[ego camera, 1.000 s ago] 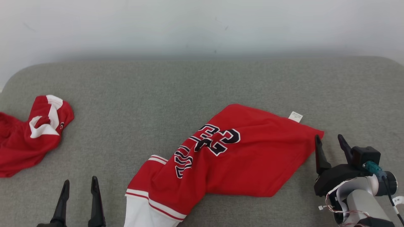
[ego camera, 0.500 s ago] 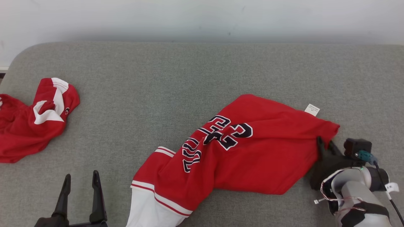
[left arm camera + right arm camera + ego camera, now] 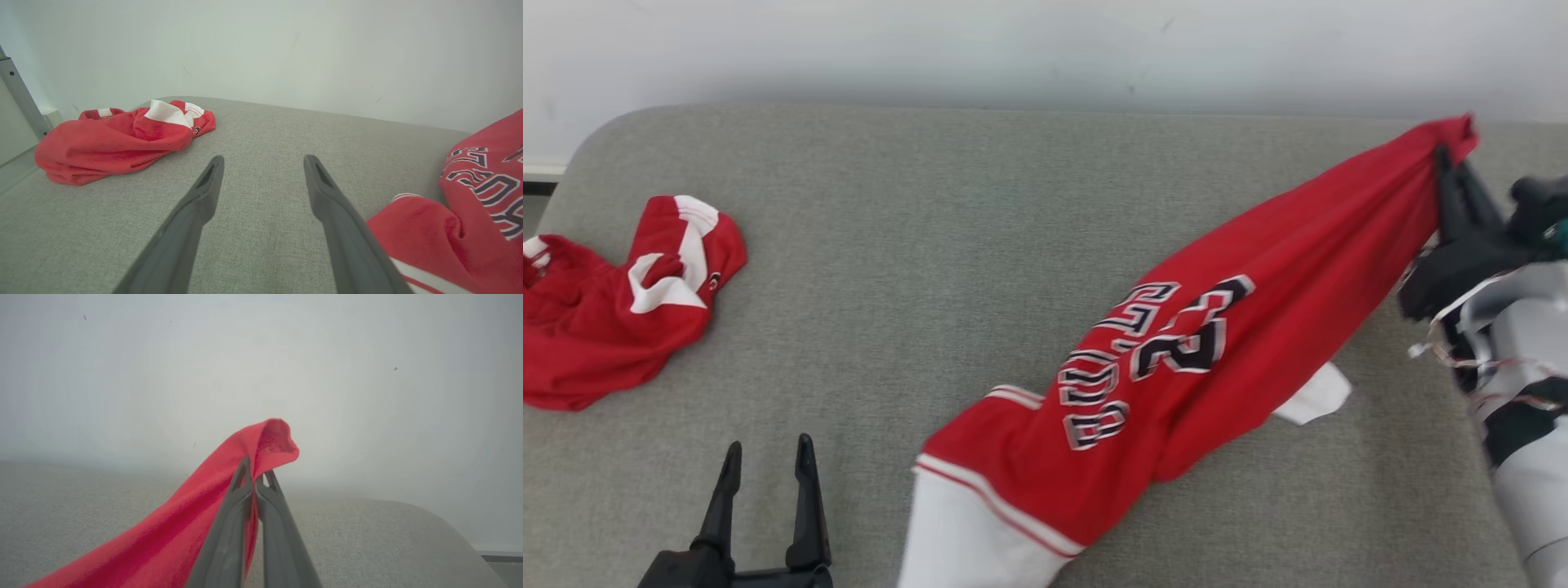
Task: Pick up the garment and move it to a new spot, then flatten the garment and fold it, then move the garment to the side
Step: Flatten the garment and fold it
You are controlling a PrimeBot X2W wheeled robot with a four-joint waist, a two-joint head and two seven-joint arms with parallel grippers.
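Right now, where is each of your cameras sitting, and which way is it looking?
Head view: on my head, looking forward and down at the grey cushion; shows my left gripper and right gripper.
Left wrist view: on the left wrist, looking along its open fingers toward the crumpled red clothes and wall.
Right wrist view: on the right wrist, looking along fingers shut on the jersey.
All three views share the jersey.

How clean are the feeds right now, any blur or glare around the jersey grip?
Head view: right gripper and the jersey near it are slightly motion-smeared, left gripper crisp. Right wrist view: fingers and jersey sharp, wall washed out and hazy. Left wrist view: even light, no glare.
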